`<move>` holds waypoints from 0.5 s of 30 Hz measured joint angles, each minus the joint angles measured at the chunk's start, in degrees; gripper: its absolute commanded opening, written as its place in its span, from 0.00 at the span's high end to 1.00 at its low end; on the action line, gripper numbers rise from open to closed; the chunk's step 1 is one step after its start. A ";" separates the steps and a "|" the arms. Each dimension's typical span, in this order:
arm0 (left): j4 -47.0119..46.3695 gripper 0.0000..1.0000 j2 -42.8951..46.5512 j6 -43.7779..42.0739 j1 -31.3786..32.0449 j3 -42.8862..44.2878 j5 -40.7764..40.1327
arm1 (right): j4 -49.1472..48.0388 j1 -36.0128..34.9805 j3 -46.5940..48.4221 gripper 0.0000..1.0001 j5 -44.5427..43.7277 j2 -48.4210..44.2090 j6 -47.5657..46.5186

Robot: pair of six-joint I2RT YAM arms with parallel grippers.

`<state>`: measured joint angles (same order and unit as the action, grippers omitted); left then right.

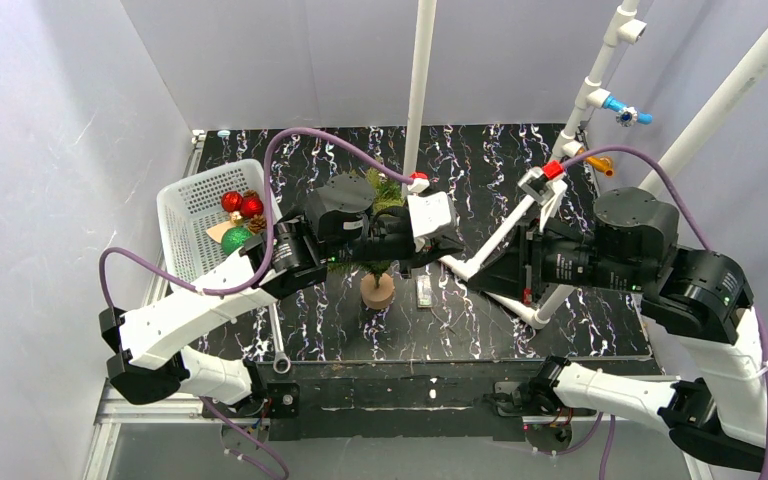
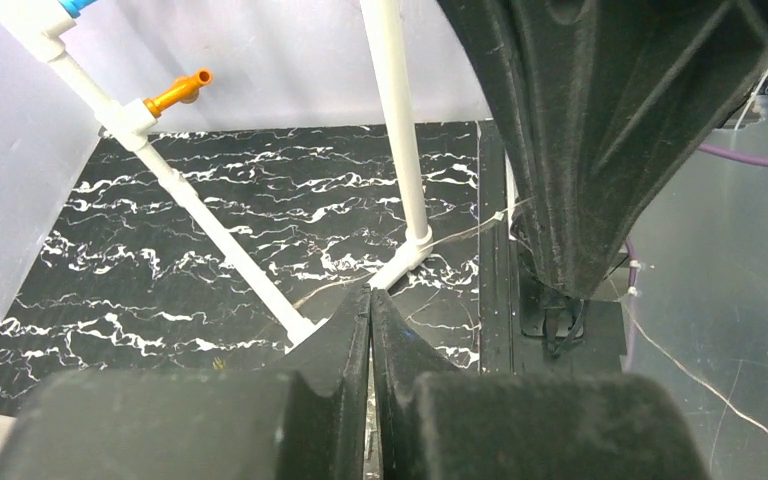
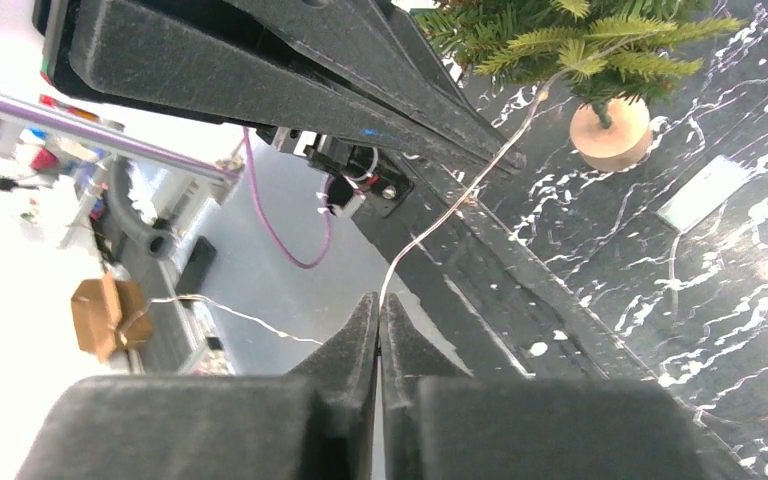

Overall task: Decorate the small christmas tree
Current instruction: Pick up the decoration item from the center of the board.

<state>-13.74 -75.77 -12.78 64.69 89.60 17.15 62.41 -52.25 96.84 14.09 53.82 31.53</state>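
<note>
Left: a white basket (image 1: 182,203) at the edge of the black marbled counter (image 1: 480,170) holds red baubles (image 1: 242,204) and a green bauble (image 1: 235,238). Centre: the small christmas tree (image 1: 386,193) stands upright on its round wooden base (image 1: 377,290), partly covered by the left arm reaching over it. The left tool (image 2: 371,292) has its fingers pressed together; a thin wire (image 3: 465,190) crosses by their tips, grip uncertain. Just beside the base lies a small white box (image 1: 425,290). Right: the right tool (image 3: 379,298) is closed, pinching the thin wire, which runs up into the tree's branches.
</note>
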 measured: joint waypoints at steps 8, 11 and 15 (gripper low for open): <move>-2.93 1.00 0.00 3.87 0.90 0.17 -1.09 | 1.86 0.00 0.50 0.34 -3.78 -1.11 -0.20; -4.26 1.00 0.00 5.33 1.14 0.33 -1.46 | 2.34 0.00 0.55 0.44 -5.11 -1.68 -0.22; -4.63 1.00 0.02 6.05 1.18 0.39 -1.81 | 2.14 0.00 0.46 0.34 -5.53 -3.13 0.02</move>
<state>-18.37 -75.75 -6.72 65.87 90.00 15.33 64.55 -52.25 97.30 8.56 50.70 31.55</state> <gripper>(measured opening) 0.009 0.597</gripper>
